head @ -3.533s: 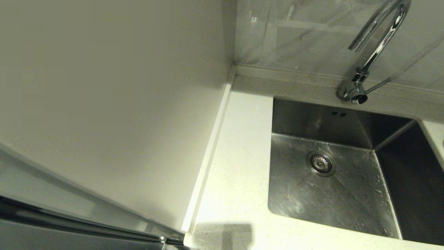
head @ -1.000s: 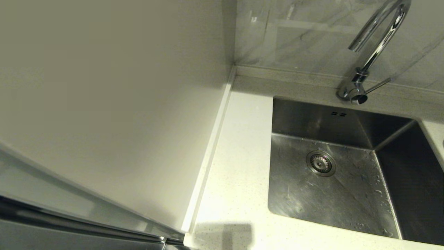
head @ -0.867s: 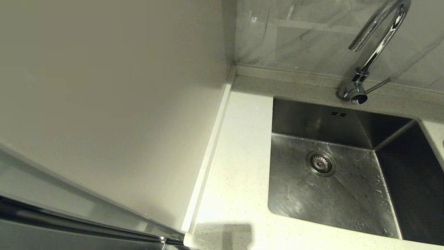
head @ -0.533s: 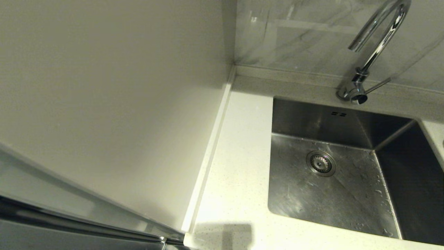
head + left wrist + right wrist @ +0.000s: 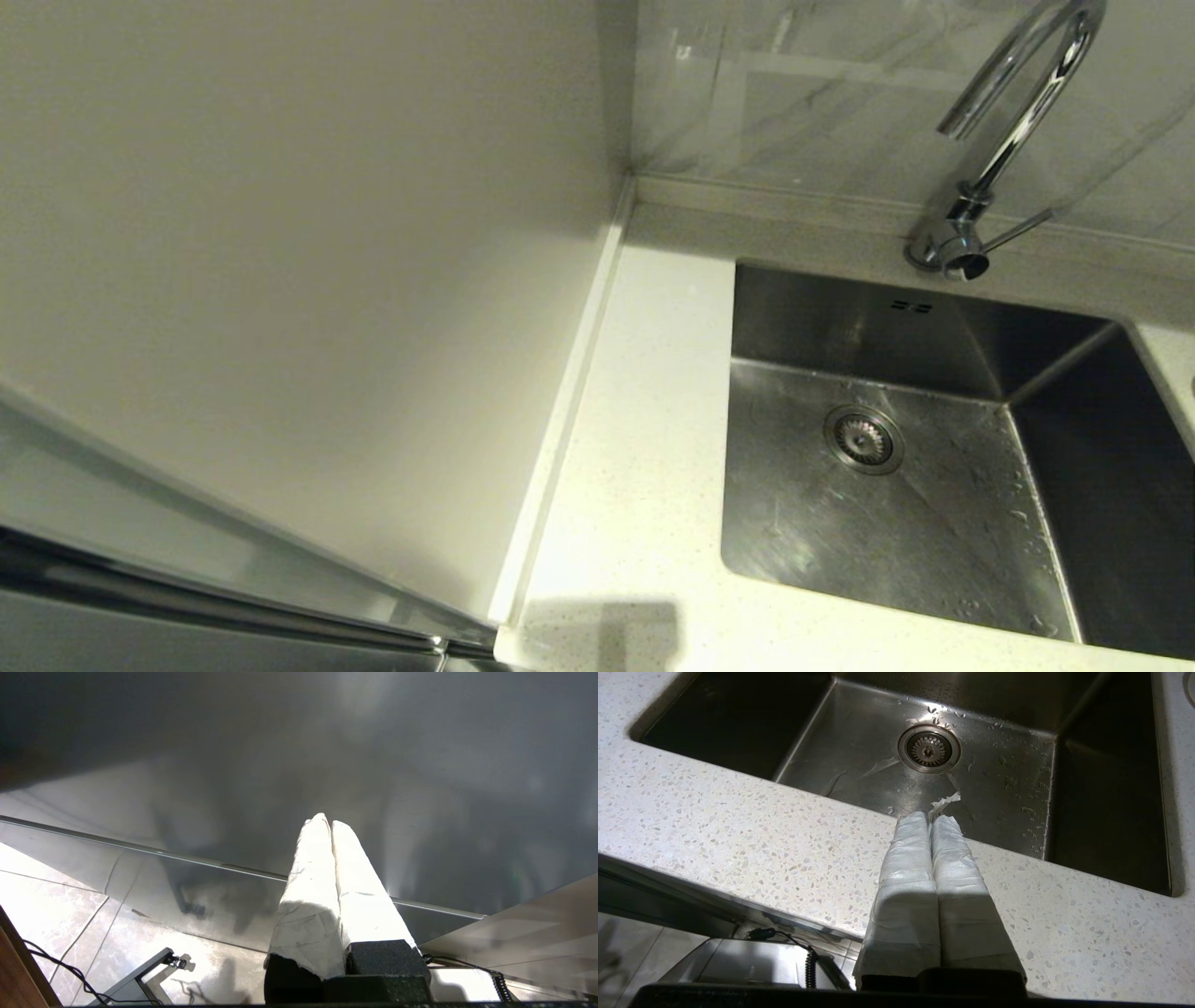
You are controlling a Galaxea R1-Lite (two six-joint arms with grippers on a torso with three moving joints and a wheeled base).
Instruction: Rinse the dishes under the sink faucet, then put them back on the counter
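The steel sink [image 5: 934, 523] holds only its round drain strainer [image 5: 863, 439] and water drops; the dishes are out of view. The chrome sink faucet [image 5: 1008, 121] arches over the basin's back edge, no water running from it. Speckled off-white counter [image 5: 644, 467] runs left of and in front of the sink. My right gripper [image 5: 930, 817] is shut and empty, hovering over the counter's [image 5: 738, 830] front strip with the sink [image 5: 878, 760] and drain [image 5: 929, 749] just beyond. My left gripper [image 5: 325, 820] is shut and empty, low beside a grey glossy panel. Neither arm shows in the head view.
A plain cream wall panel [image 5: 308, 280] stands left of the counter, and a marbled backsplash [image 5: 794, 93] rises behind the faucet. A metal rail [image 5: 140, 848] crosses the grey panel [image 5: 280, 742]. Tiled floor [image 5: 56, 905] and cables [image 5: 70, 970] lie below the left gripper.
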